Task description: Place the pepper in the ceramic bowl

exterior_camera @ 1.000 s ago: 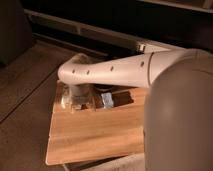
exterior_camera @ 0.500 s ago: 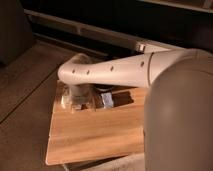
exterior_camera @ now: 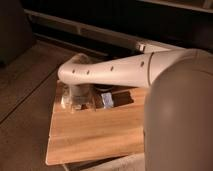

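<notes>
Wooden worktop [exterior_camera: 100,135]: arm [exterior_camera: 115,70] reaches left and bends down; pincer [exterior_camera: 77,97] is apparently at the clear packet [exterior_camera: 66,102], and I cannot tell its state.

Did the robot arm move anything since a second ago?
No, nothing visibly changed. The white arm reaches across the wooden board just as before. Its pincer points down at the board's far left corner, at what looks like a clear packet. The small grey-white block lies beside it in the same spot.
</notes>
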